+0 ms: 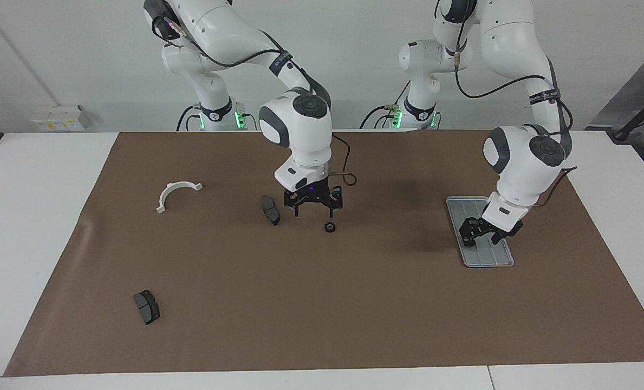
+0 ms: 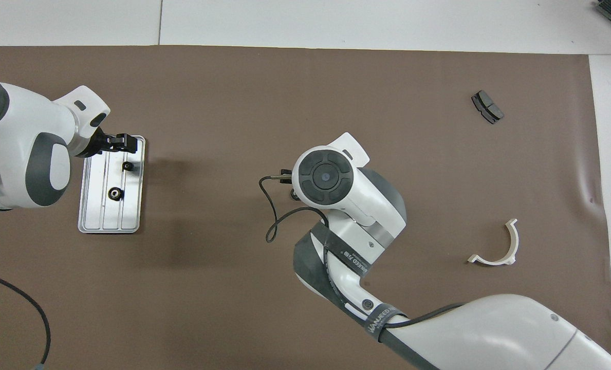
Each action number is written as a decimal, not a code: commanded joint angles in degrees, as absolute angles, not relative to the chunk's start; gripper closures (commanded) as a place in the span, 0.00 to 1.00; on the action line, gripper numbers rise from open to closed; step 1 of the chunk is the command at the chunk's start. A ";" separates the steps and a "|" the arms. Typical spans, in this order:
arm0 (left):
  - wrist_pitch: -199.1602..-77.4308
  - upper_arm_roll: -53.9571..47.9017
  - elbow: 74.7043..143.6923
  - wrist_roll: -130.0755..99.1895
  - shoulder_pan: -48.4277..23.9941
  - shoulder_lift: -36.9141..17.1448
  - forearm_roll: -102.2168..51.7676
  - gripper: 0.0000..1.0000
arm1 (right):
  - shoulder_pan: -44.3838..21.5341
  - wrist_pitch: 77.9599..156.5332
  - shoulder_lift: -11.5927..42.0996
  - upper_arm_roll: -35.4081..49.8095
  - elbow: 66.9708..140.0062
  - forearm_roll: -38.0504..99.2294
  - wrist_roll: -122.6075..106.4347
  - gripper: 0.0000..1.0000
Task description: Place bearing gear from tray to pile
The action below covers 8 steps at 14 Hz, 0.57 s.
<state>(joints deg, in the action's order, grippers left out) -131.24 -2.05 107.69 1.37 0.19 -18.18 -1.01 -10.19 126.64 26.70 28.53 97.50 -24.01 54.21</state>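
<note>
Over the twelve-o'clock end of the flat silver-grey ridged metal tray (image 2: 94, 205), viewed from overhead, the left gripper (image 2: 125, 144) hangs with fingers spread, the nearer small black round bearing gear (image 2: 127, 166) lying on the tray just toward six o'clock; the right gripper (image 1: 314, 212), spread and empty, waits over the brown mat (image 1: 354, 303).

Brake pad (image 1: 270, 209) hidden overhead.

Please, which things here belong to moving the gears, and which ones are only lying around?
Job: tray; two gears on it; third gear, off the tray; left gripper over the tray; right gripper, open, over the third gear.
Lying about: two brake pads; white half-ring bracket.
</note>
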 commanded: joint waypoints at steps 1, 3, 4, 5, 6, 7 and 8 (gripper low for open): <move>-135.60 -2.72 112.57 2.37 0.97 -16.44 0.00 0.27 | -10.02 130.32 32.94 31.11 95.71 -30.31 58.09 0.00; -137.02 -2.72 114.25 1.67 0.97 -16.44 0.00 0.32 | -10.90 130.87 33.49 31.20 95.97 -30.50 58.01 0.00; -136.93 -2.72 114.61 1.41 0.97 -16.44 0.00 0.34 | -11.07 130.87 33.92 31.20 96.06 -30.59 58.01 0.00; -137.02 -2.72 114.70 1.06 0.97 -16.44 -0.09 0.35 | -11.16 130.96 34.27 31.20 96.24 -30.67 58.01 0.00; -136.93 -2.72 114.70 0.62 0.97 -16.44 -0.09 0.37 | -11.16 130.96 34.28 31.20 96.41 -30.93 57.83 0.00; -137.02 -2.72 115.13 0.53 0.97 -16.44 -0.09 0.39 | -11.08 131.04 34.28 31.20 96.59 -31.81 57.75 0.00; -137.11 -2.72 115.57 0.53 0.97 -16.35 -0.09 0.41 | -10.99 132.35 34.36 31.20 96.77 -32.69 57.48 0.00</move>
<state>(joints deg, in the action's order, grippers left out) -135.59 -2.36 112.84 1.58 0.53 -18.16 -1.01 -11.74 130.96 33.51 30.23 97.24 -30.14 57.13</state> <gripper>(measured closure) 0.383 0.000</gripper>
